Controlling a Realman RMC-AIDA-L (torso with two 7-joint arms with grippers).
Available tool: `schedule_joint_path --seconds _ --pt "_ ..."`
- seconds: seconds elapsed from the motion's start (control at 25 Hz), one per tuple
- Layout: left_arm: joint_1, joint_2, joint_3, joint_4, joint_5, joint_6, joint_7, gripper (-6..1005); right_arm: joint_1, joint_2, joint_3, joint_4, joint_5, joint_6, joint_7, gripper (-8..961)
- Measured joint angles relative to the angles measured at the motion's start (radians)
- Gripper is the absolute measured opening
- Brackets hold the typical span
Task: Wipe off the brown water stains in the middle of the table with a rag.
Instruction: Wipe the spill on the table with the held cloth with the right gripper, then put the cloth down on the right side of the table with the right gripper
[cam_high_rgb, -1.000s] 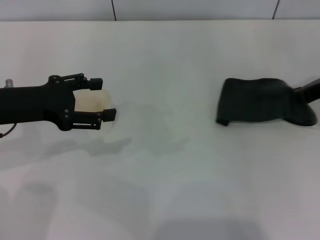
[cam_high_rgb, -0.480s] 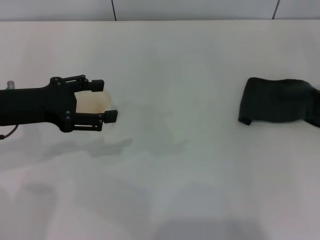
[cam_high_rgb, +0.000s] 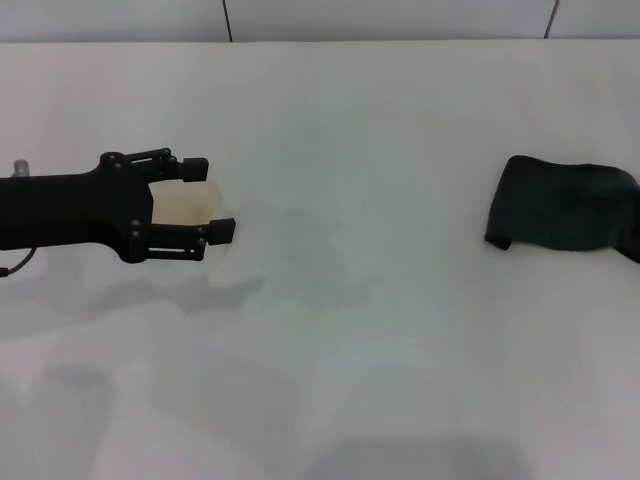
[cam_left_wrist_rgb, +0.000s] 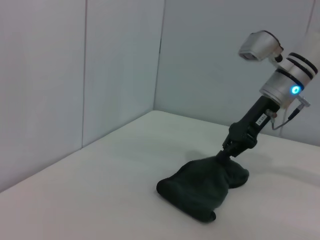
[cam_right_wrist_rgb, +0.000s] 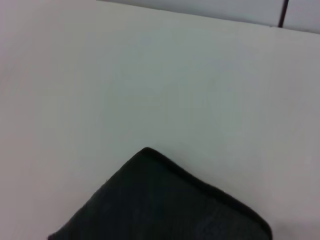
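Head view first: we see the white table (cam_high_rgb: 330, 400) filling nearly everything, and our left gripper (cam_high_rgb: 205, 205) reaching in from nine o'clock, level above the surface. Its two black fingers (cam_high_rgb: 190, 167) stand apart, with a pale beige shape showing between them; we cannot tell whether the pads touch it or it lies below them. The shape shows between the fingers, its far side showing past the fingertips toward three o'clock.

The rag (cam_high_rgb: 560, 208) lies out at three o'clock, near the table's right edge and well apart from the pale shape. It is a dark, lumpy cloth with a folded corner pointing toward seven o'clock, and its right end runs out of view.

At the middle of the table, between that shape and the rag, we make out only a faint greyish patch (cam_high_rgb: 335, 285); no clear brown stain shows there, and we cannot tell whether the patch is wetness or shadow.

From the left wrist view, the rag (cam_left_wrist_rgb: 202, 187) sits bunched on the table (cam_left_wrist_rgb: 100, 200), and our right gripper (cam_left_wrist_rgb: 223, 156) comes down into the top of the cloth from the slanted arm above. The fingers are buried in the folds, so we cannot tell whether they are pinched on it.

From the right wrist view, we get one dark corner of the rag (cam_right_wrist_rgb: 165, 205) against bare table (cam_right_wrist_rgb: 150, 75).
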Motion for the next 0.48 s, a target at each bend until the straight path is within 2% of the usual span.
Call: schedule_joint_path --seconds 0.08,0.48 --pt "-0.001 0.0 0.0 0.0 0.0 0.0 0.0 884 0.001 0.0 0.002 0.0 -0.001 -0.013 -0.001 34" --pt "-0.005 -0.001 0.0 0.002 0.003 0.0 0.0 884 0.0 0.002 0.023 -0.016 0.007 -0.05 -0.024 214"
